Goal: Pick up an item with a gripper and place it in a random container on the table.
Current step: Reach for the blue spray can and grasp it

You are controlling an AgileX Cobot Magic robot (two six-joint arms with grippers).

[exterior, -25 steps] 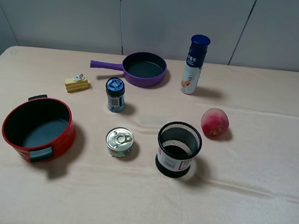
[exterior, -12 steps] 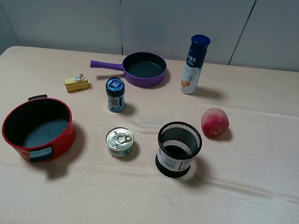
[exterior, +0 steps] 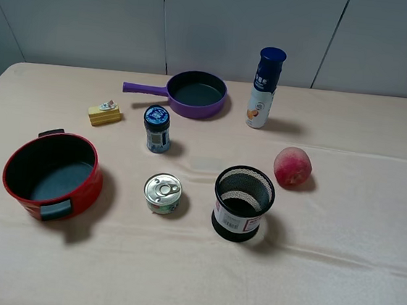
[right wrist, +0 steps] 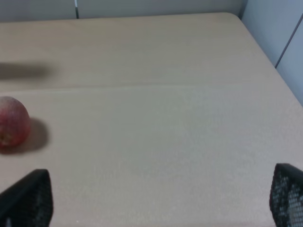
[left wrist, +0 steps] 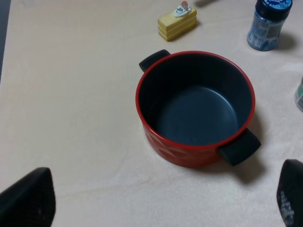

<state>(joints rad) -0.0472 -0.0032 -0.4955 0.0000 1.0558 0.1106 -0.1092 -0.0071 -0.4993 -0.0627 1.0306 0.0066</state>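
The tall white bottle (exterior: 264, 88) with a dark blue cap stands upright at the back of the table (exterior: 337, 268), right of the purple pan. The red pot (exterior: 52, 174) with a dark grey inside sits empty at the front left; it also shows in the left wrist view (left wrist: 195, 108). No arm shows in the exterior high view. My left gripper (left wrist: 161, 198) is open and empty, its fingertips (left wrist: 28, 198) wide apart, hovering short of the pot. My right gripper (right wrist: 156, 198) is open and empty over bare cloth, well away from the bottle.
A purple long-handled pan (exterior: 194, 93) is at the back. A yellow cake-shaped block (exterior: 105, 112), a short blue-lidded jar (exterior: 157, 128), a tin can (exterior: 162, 192), a black mesh cup (exterior: 242, 202) and a red peach (exterior: 292, 166) lie between. The peach also shows in the right wrist view (right wrist: 12, 124).
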